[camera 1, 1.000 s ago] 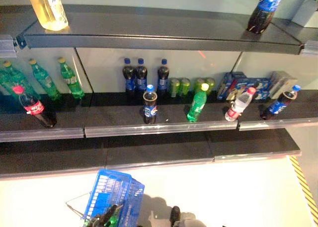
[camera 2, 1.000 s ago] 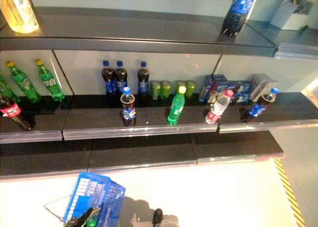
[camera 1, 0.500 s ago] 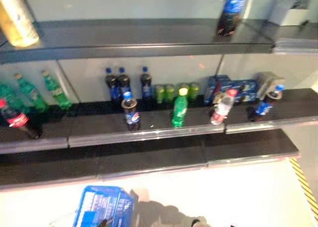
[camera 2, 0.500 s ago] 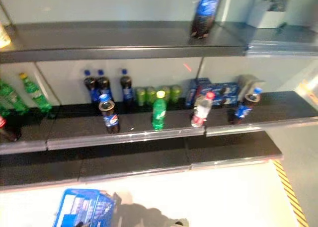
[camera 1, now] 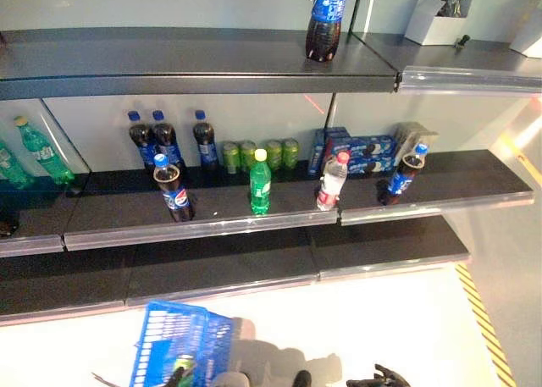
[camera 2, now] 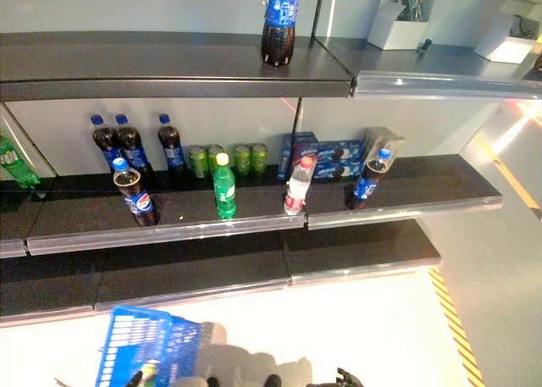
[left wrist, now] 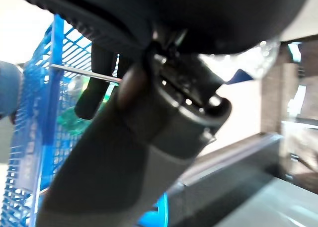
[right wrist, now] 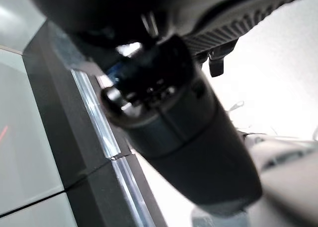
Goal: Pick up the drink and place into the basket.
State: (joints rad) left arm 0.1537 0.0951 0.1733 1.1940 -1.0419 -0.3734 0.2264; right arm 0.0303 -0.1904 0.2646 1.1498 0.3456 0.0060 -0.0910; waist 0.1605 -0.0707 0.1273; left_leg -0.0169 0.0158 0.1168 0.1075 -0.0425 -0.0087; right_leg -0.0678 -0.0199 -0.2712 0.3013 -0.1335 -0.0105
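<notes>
The blue basket (camera 1: 182,346) hangs low at the left, off the floor. My left hand (left wrist: 129,152) is shut on its thin wire handle (left wrist: 82,73). A green bottle (left wrist: 69,118) lies inside the basket and also shows in the left eye view (camera 1: 180,367). My right hand (camera 1: 378,377) is low at the right, fingers relaxed and empty, far below the shelf. On the middle shelf (camera 1: 279,218) stand a cola bottle (camera 1: 173,190), a green bottle (camera 1: 260,182), a clear red-capped bottle (camera 1: 331,182) and a tilted cola bottle (camera 1: 401,174).
At the back of the middle shelf stand dark bottles (camera 1: 165,137), green cans (camera 1: 258,154) and blue boxes (camera 1: 356,146). Green bottles (camera 1: 38,150) stand at the far left. A cola bottle (camera 1: 326,19) stands on the top shelf. A lower shelf (camera 1: 254,264) juts out beneath.
The camera has turned right, so the whole shelf has shifted left in the picture. My right hand has come into view at the bottom. The basket still hangs at the left.
</notes>
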